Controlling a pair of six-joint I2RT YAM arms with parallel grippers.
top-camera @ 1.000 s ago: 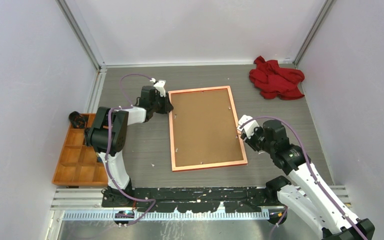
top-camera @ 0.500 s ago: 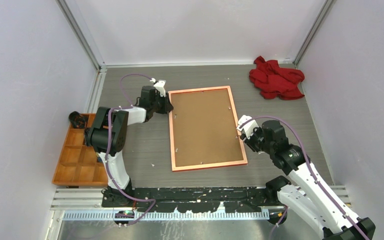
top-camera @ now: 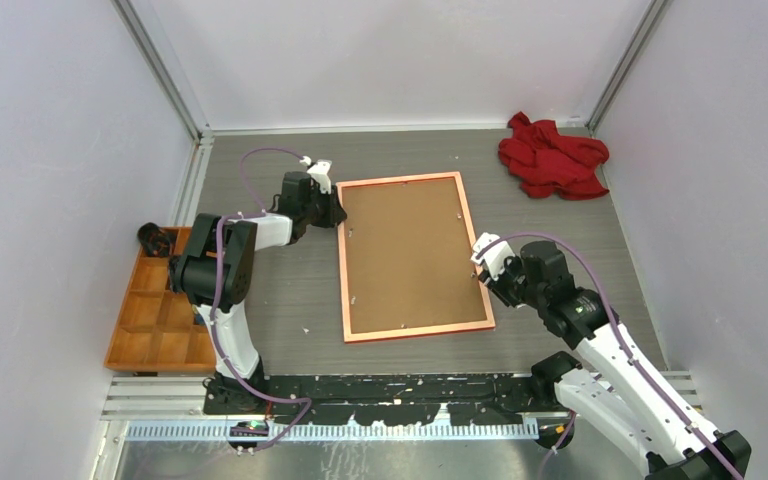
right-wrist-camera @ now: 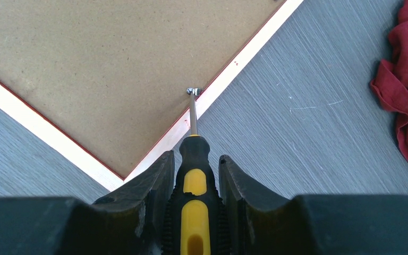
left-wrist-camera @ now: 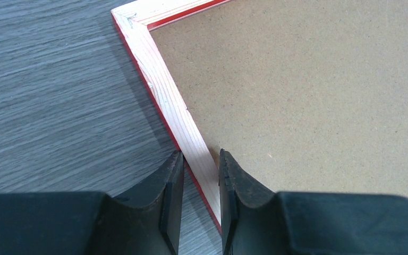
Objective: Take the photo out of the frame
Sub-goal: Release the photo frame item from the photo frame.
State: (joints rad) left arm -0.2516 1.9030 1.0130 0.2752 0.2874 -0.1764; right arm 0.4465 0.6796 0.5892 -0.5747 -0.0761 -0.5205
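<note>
The frame [top-camera: 343,270] lies face down on the table, its pale wooden back rim [left-wrist-camera: 164,90] up and a brown backing board [top-camera: 410,255] filling it. The photo is hidden under that board. My left gripper [left-wrist-camera: 201,159] is shut on the frame's left rim near the far left corner, one finger outside and one on the board side. My right gripper [right-wrist-camera: 195,159] is shut on a black-and-yellow screwdriver [right-wrist-camera: 194,180]. The screwdriver's tip [right-wrist-camera: 193,91] touches a small metal tab on the frame's right rim.
A crumpled red cloth [top-camera: 552,157] lies at the far right corner. An orange compartment tray [top-camera: 155,315] sits at the left edge, with a small black object [top-camera: 155,240] at its far end. Walls enclose the table on three sides.
The right gripper with the screwdriver has crept slightly left toward the frame's right rim. The left arm and the frame have not moved.
</note>
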